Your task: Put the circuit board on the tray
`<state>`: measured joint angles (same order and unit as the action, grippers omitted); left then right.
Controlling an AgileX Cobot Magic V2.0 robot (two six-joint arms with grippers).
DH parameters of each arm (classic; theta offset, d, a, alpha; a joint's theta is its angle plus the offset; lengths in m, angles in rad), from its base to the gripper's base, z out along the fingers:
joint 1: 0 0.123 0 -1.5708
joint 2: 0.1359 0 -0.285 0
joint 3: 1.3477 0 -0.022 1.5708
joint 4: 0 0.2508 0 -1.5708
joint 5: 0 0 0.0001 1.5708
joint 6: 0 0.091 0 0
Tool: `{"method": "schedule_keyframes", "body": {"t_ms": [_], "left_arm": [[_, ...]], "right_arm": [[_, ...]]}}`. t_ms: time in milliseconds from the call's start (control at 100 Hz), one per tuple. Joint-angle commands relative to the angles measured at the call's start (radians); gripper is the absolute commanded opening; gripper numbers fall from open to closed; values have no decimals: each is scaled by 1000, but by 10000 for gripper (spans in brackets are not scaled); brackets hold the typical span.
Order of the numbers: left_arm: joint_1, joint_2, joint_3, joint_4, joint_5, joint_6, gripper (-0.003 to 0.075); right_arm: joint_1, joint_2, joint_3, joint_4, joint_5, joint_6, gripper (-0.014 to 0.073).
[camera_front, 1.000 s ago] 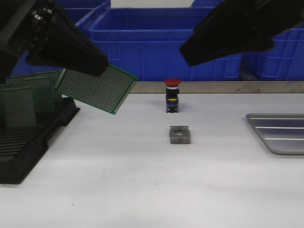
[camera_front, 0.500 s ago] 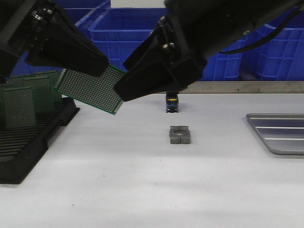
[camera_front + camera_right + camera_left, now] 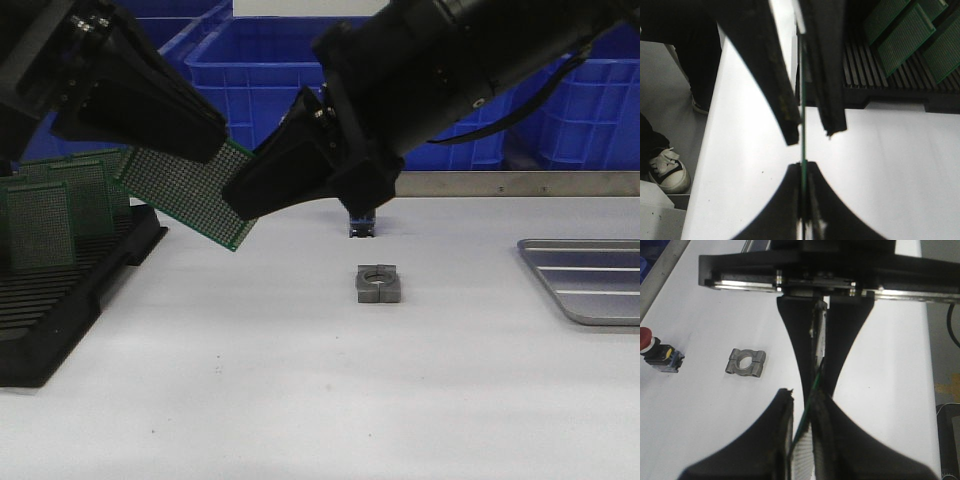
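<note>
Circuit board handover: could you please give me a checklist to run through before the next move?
1. Left end effector has released the circuit board: ok.
2. Right end effector closed on the board's other edge: ok, the right wrist view shows its fingers tight against it.
3. Board held off the table: ok.
4. Tray bare where visible: ok.
5. Clearance over the metal clamp block on the way: cannot tell.

You've got one board (image 3: 190, 195) in the air and at least three more boards (image 3: 40, 222) standing in one black rack (image 3: 60, 310). One tray (image 3: 590, 280), one metal clamp block (image 3: 379, 283), one pushbutton (image 3: 657, 351). Two grippers: left (image 3: 215, 140), right (image 3: 240, 200); blue bins (image 3: 290, 80) behind, count unclear.
</note>
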<state>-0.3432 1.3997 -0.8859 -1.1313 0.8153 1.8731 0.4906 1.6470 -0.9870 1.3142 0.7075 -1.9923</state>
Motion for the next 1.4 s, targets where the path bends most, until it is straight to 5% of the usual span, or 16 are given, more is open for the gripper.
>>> {"method": "schedule_keyframes", "body": {"t_ms": [0, 90, 180, 510, 800, 1000, 1100, 1290, 1390], "left_arm": [[-9, -33, -28, -62, 8, -5, 313], [-9, -33, -28, -62, -34, -5, 497], [-7, -35, -28, -62, -110, -5, 573], [-7, -63, -28, -59, -287, -5, 567], [-7, -63, -28, -59, -285, -5, 567], [-7, -63, -28, -59, -285, -5, 567], [-7, -63, -28, -47, -286, -5, 567], [-7, -64, -28, 53, -288, -5, 567], [-7, -69, -28, 106, -305, -5, 567]], "right_arm": [[-3, -37, -29, 66, 29, 6, -64], [-3, -37, -28, 66, 9, 76, -64], [-23, -37, -25, 65, -22, 225, -64], [-288, -37, 27, 32, -18, 674, -64], [-622, 40, 47, -2, -18, 786, -64], [-733, 119, 47, -4, -15, 786, -50], [-755, 124, 47, -47, -13, 785, 78], [-766, 124, 47, -169, -48, 785, 636], [-778, 123, 44, -189, -64, 785, 633]]}}
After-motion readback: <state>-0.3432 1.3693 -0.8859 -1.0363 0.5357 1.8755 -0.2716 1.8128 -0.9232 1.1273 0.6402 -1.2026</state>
